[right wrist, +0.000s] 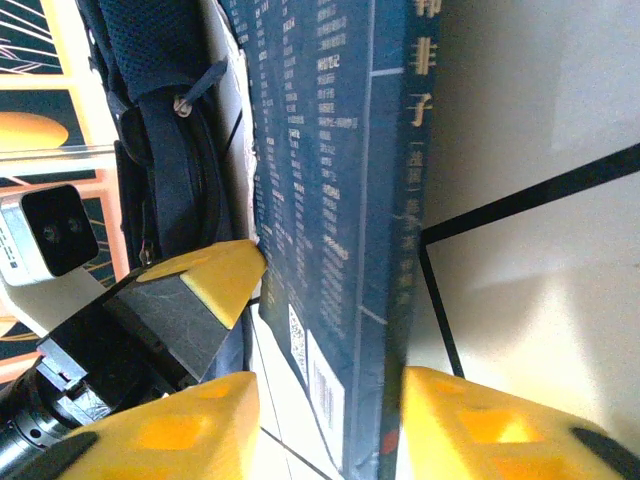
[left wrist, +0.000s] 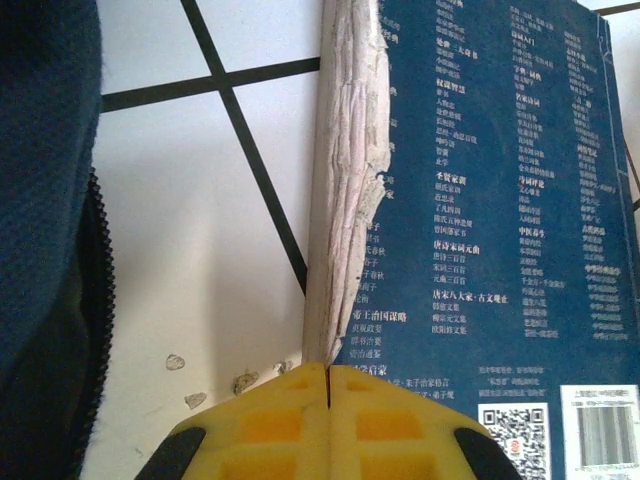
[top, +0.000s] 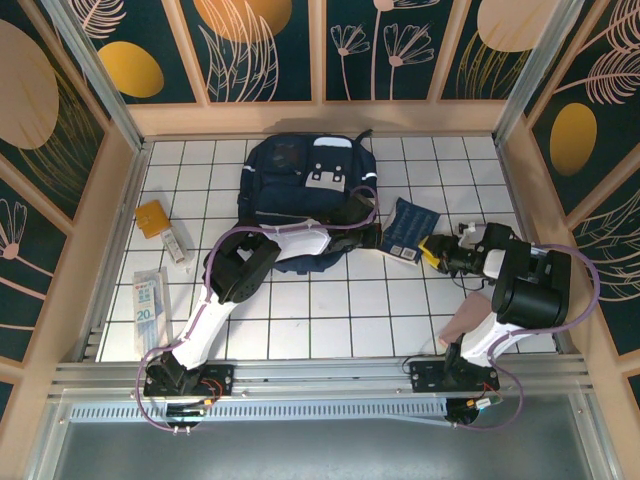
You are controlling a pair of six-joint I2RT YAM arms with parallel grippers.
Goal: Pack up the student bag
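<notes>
A white tiled table (top: pixel 300 320) is enclosed by wooden walls (top: pixel 300 115) set with dark flowered panels. The bag (top: pixel 300 185) is laid flat at the far middle of the table, and a dark-blue book (top: pixel 410 228) is seen just to its right. The left gripper (top: pixel 375 238) is placed between the two, at the bag's near right corner. In the left wrist view its fingers (left wrist: pixel 260 425) are pressed together tip to tip with nothing seen between them, and the book's page edge is met right at their tips. The bag's fabric (left wrist: pixel 45 150) is seen off to their left, with a strip of tile between. The right gripper (top: pixel 432 250) is held at the book's far side, away from the bag. In the right wrist view its fingers (right wrist: pixel 190 420) are parted around the book's spine edge, with a gap left on one side, so the book is not clamped. The bag (right wrist: pixel 165 130) is seen beyond the book.
</notes>
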